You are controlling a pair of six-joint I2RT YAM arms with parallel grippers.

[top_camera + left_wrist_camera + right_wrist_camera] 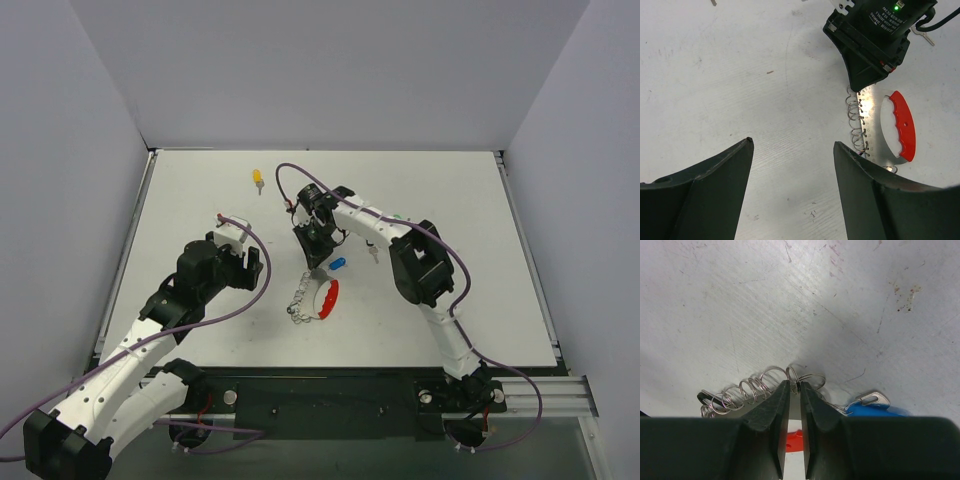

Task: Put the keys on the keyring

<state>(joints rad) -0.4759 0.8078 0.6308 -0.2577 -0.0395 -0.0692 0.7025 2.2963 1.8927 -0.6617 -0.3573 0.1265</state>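
Down goes the right gripper [794, 384] at the middle of the table [450, 190], fingers pinched almost together on a wire loop of the keyring [329, 296]; its red grip lies just nearer, silver rings [857, 122] strung out to the left; blue key [337, 265] just right of the fingers; yellow key [257, 180] well apart, far side; left gripper [793, 142] hovers left, fingers spread wide, holding nothing.
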